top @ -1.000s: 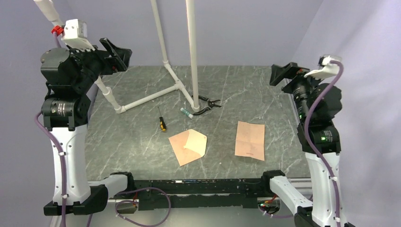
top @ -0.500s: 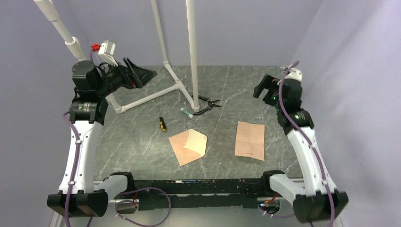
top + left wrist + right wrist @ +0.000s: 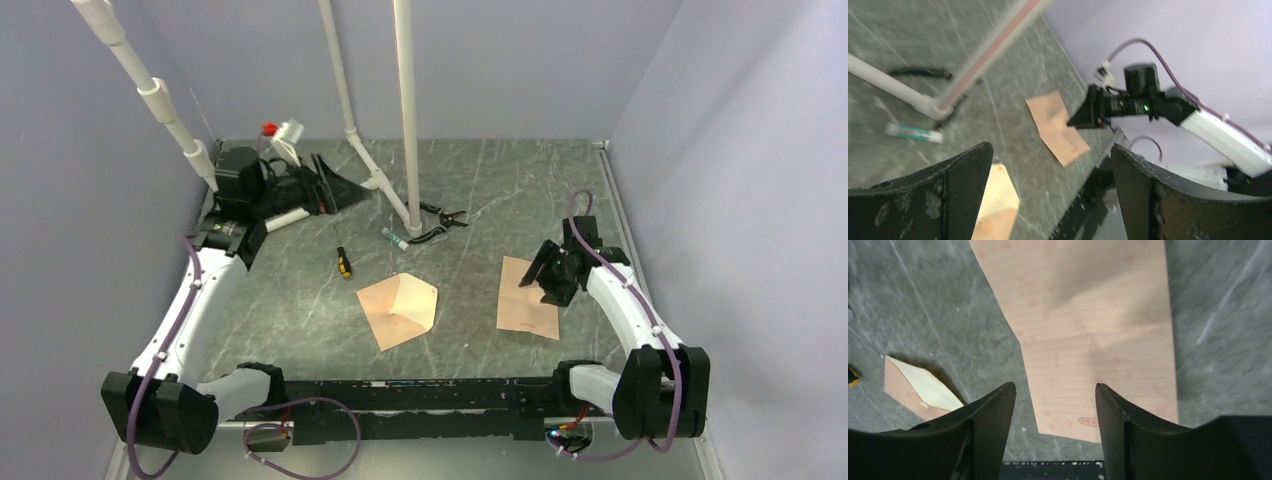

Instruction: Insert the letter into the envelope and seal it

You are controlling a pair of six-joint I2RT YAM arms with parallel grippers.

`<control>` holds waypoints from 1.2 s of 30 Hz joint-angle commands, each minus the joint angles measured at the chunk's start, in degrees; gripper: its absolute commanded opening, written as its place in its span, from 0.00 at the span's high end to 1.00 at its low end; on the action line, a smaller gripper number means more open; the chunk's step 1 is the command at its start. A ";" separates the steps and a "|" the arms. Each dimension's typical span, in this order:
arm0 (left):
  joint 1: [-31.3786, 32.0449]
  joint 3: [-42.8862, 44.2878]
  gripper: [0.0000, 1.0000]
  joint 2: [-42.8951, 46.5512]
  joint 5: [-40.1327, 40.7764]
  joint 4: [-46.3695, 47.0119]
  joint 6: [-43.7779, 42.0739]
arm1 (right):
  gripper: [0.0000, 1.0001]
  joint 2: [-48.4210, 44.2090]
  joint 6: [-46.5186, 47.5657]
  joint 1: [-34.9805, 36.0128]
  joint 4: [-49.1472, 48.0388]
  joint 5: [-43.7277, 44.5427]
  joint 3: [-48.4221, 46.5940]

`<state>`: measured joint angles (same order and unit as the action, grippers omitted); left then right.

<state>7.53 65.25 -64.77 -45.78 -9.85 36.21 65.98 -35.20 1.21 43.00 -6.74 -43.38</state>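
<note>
Letter point(image 3: 527, 300) lies flat, near the open-flapped envelope point(image 3: 398, 311); right gripper point(image 3: 540, 275) hangs above it, jaws apart; left gripper point(image 3: 345, 188) also gapes wide.

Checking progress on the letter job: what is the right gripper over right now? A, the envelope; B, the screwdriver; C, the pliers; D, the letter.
D: the right gripper hangs over the letter, whose creased sheet fills its wrist view between open fingers; the envelope lies apart from it.
</note>
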 commanded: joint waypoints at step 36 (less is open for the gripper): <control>43.06 15.17 0.12 -48.14 23.14 -5.23 -3.67 | 0.24 9.29 -8.63 9.63 3.29 18.12 -3.56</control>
<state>49.74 76.62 -110.17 -22.65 -14.48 34.11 74.06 -47.05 11.53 44.64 5.63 -47.90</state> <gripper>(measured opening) 0.876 0.730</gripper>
